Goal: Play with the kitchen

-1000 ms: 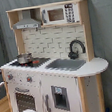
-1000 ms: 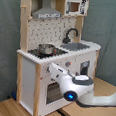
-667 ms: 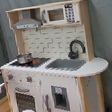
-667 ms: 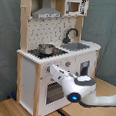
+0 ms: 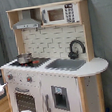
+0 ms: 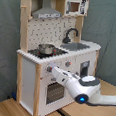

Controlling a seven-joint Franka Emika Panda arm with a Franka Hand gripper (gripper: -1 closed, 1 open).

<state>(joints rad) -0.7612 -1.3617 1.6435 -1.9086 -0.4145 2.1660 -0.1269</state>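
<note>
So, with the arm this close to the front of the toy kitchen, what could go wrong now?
The arm reaches to the kitchen's front panel near the knobs; pushing too hard could shift or tip the tall unit. The small pot sits loose on the stove top directly above, so a jolt might knock it off. The contact point is visible, so misalignment could be noticed.

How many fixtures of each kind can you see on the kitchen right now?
Microwave: 1
Hood: 1
Faucet: 1
Sink: 1
Pot on the stove: 1
Oven door: 1
Total: 6
</note>
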